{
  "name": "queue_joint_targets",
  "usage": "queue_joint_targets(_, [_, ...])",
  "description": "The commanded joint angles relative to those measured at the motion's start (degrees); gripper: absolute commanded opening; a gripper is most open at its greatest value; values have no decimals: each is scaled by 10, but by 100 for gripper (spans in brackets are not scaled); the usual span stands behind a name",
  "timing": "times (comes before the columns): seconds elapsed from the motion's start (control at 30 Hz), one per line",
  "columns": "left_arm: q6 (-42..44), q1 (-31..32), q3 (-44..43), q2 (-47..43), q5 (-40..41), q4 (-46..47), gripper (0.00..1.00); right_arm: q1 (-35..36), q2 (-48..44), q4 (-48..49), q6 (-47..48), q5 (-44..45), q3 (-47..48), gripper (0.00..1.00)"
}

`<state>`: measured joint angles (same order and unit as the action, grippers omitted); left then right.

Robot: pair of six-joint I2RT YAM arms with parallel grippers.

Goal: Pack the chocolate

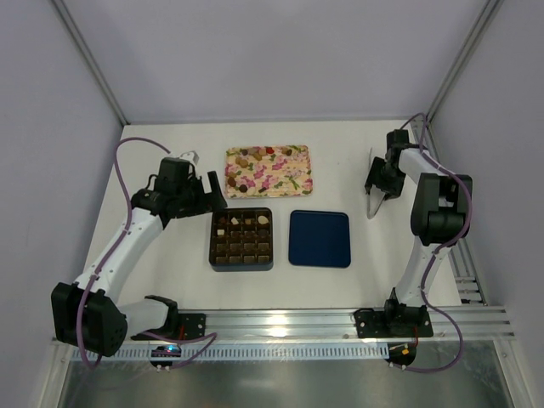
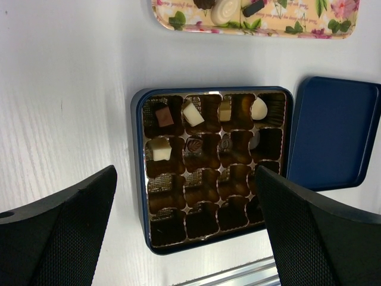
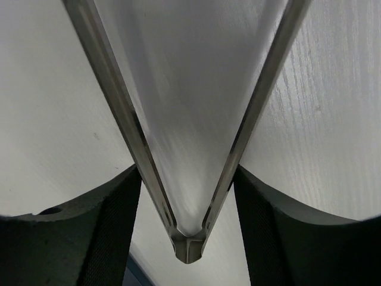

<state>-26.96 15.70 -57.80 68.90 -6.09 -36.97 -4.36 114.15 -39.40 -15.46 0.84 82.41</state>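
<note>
**Top view.** Nearest the camera, a ribbed aluminium rail (image 1: 280,321) carries both arm bases at the near edge of the white surface (image 1: 170,272). The left claw (image 1: 214,191) hangs just left of the dark brown square box with a grid insert (image 1: 212,242). Its jaws are wide apart with nothing between them. A flat navy-blue square lid (image 1: 320,239) lies just right of the box. A floral rectangular tray (image 1: 293,180) lies behind both. Small brown, dark and cream-white chocolate bonbons (image 1: 248,160) sit mostly on the tray's left part, and a few occupy the box's rear cells. The right claw (image 1: 375,189) is at the far right and straddles bright metal tongs (image 1: 372,206).

**Left wrist view.** Two black textured fingers (image 2: 65,232) stand at the lower corners, spread wide and holding nothing. Beyond them lies the box (image 2: 138,179). Chocolate bonbons (image 2: 192,113) fill cells in the two rows nearest the tray (image 2: 297,30). The lid (image 2: 333,134) lies just beside the box's right wall.

**Right wrist view.** Black fingers (image 3: 101,238) stand just outside both arms of the tongs (image 3: 137,143) near the hinge. The arms spread in a V away from the camera, over the surface (image 3: 321,119).
</note>
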Motion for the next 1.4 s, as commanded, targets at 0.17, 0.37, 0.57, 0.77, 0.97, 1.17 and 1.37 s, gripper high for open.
queue_joint_targets(0.17, [-1,-3,4,-11,-12,23,96,-2,-6,26,11,-1,-19,79])
queue_joint_targets(0.37, [-2,-3,7,-10,-15,23,96,-2,-28,23,6,9,-25,88])
queue_joint_targets(0.57, [-4,-3,2,-5,-20,25,96,-1,-116,23,-21,-25,-50,85])
queue_joint_targets(0.77, [-5,-3,-6,-1,-26,28,96,24,-251,28,-29,-55,-148,77])
queue_joint_targets(0.97, [-7,-3,-10,-1,-30,28,96,74,-361,41,-40,-52,-287,58])
queue_joint_targets(1.17, [-18,-3,-17,-8,-47,30,96,125,-365,79,-64,-58,-357,51])
queue_joint_targets(1.37, [-21,-3,-34,-15,-59,23,96,171,-323,107,-83,-47,-362,49])
